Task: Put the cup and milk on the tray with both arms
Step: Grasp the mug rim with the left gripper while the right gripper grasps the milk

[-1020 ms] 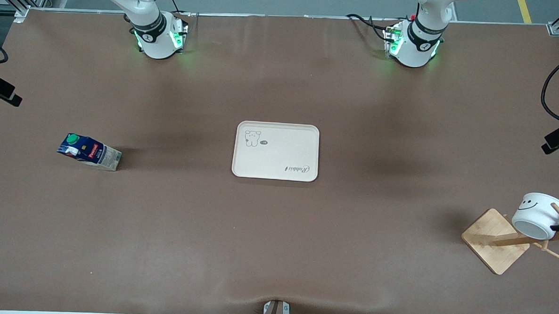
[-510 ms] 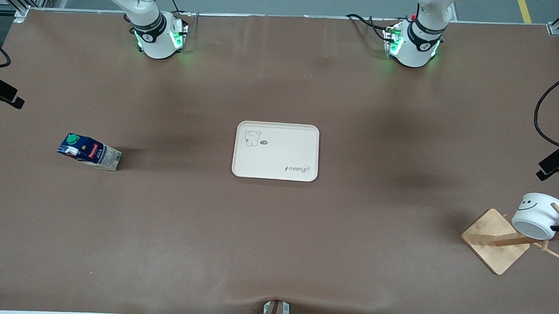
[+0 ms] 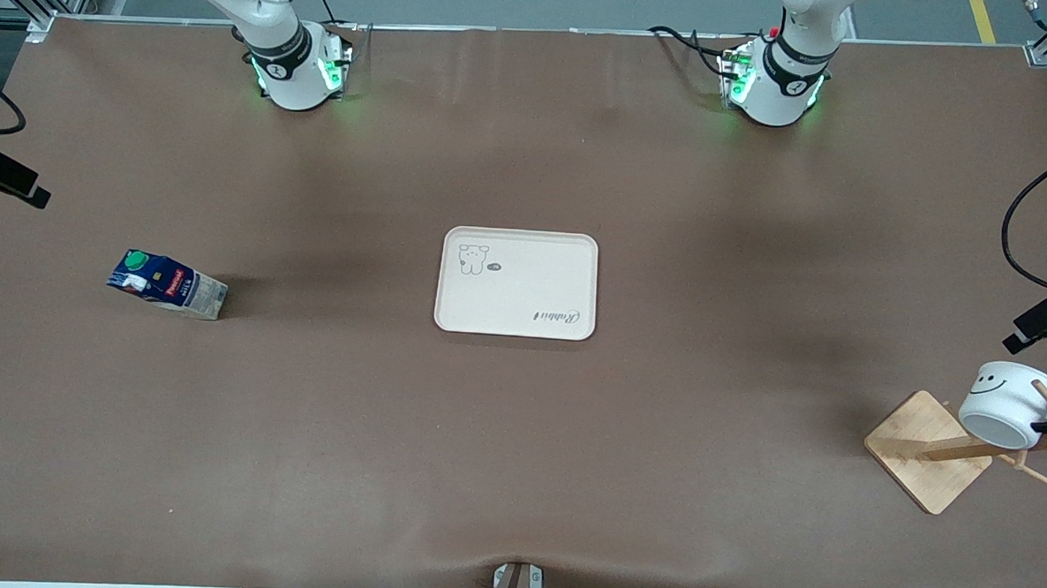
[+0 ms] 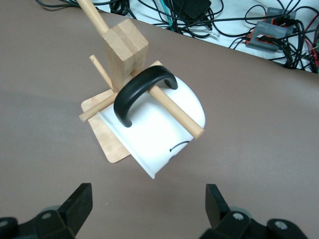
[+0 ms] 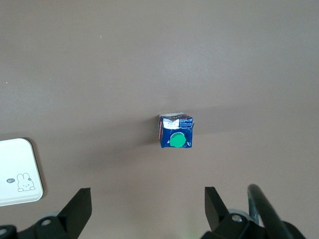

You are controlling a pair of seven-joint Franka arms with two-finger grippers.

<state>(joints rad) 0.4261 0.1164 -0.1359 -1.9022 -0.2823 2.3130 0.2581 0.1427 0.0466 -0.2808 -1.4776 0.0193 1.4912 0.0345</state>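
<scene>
Tray bare at mid-desk; milk and cup wait at opposite ends, both claws spread above them.

The brown desk (image 3: pixel 517 435) carries the cream tray (image 3: pixel 516 283) at its middle, with nothing on it. The wooden rack (image 3: pixel 928 449) stands near the desk corner at the left arm's end, close to the front camera's edge; the cup (image 3: pixel 1005 402) hangs tilted by its black handle on a rack peg, mouth toward the base, so the peg runs through the handle. The milk (image 3: pixel 168 284) stands on the desk toward the right arm's end, well apart from the tray, nothing beside it. The left gripper (image 4: pixel 147 206) hangs over the cup with fingers spread wide, holding nothing. The right gripper (image 5: pixel 148 206) hangs over the milk, likewise spread and empty.
</scene>
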